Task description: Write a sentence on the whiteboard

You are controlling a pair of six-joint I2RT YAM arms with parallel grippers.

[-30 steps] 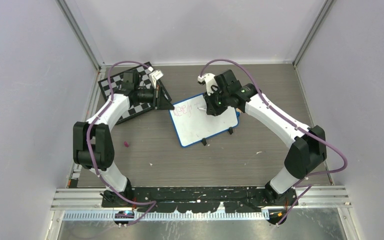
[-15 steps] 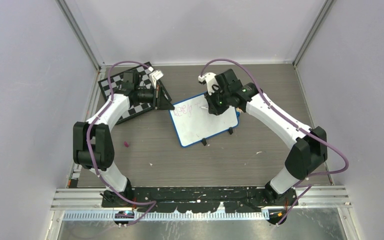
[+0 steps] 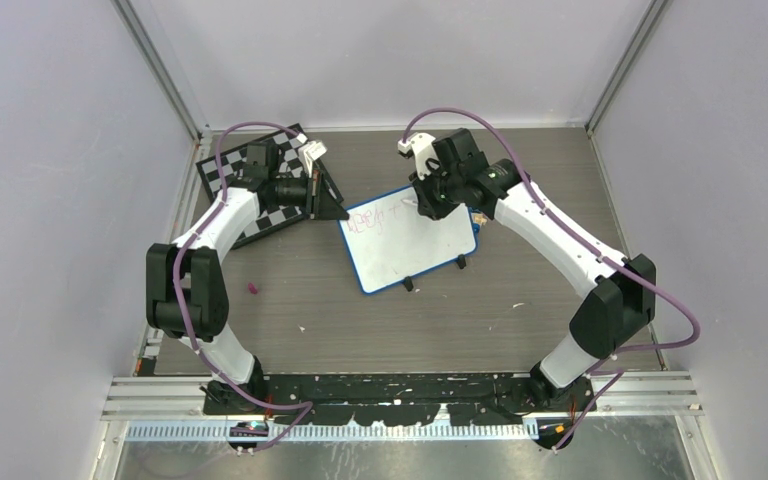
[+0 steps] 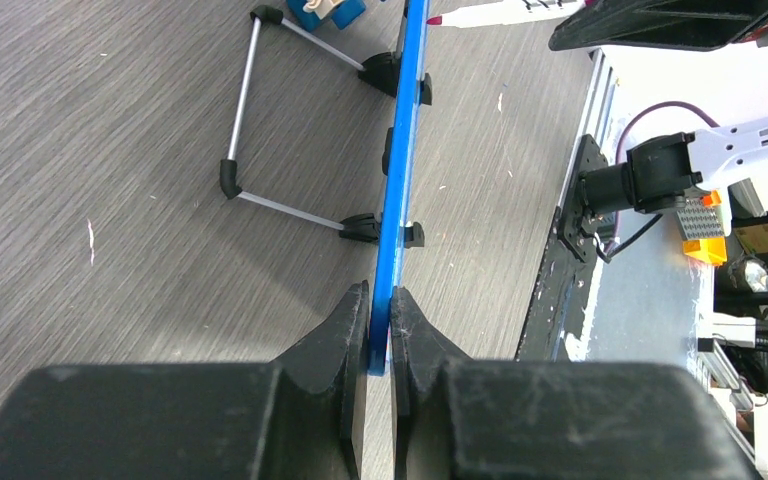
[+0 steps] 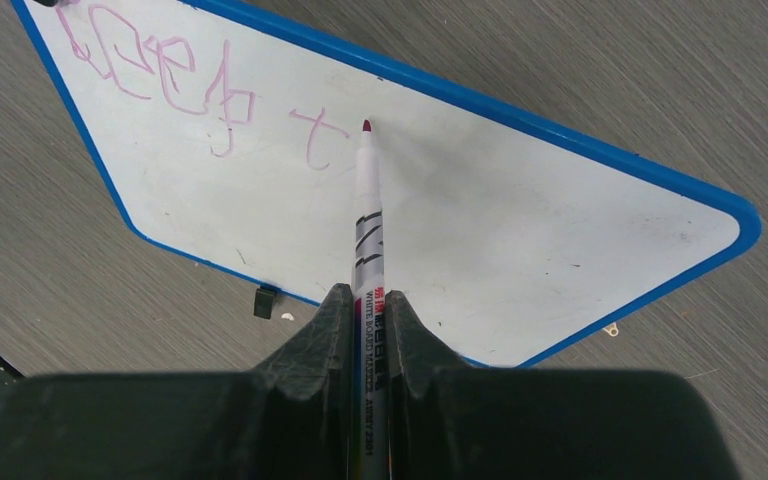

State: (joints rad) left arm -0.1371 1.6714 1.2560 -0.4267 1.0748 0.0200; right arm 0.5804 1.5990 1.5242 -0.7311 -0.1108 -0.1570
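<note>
1. At the far left of the table lies the chessboard [image 3: 260, 195]; the left arm reaches across it and it plays no part here.
2. The left gripper [image 4: 380, 300] is closed on the blue frame at the left corner of the whiteboard [image 3: 415, 250], one finger on each face, steadying it.
3. The whiteboard sits at the middle of the table, turned at an angle, between the two grippers. The left wrist view shows it edge-on, with small black feet and a wire stand [image 4: 240, 130] behind it.
4. I judge the board to be light, thin and stiff, so pen pressure could make it slide or rock. The rim is the right place to hold it, because the white face is slick and wet ink smears.
5. The sentence [image 5: 175, 75] is one line of pink scribble along the upper left part of the board. No green shows, and most of the surface is blank.
6. The marker [image 5: 368, 220] points its red tip just right of the last stroke; whether it is touching the board I cannot tell.
7. The right gripper [image 5: 368, 300] is clamped on the marker's slim, smooth barrel, well back from the tip
</note>
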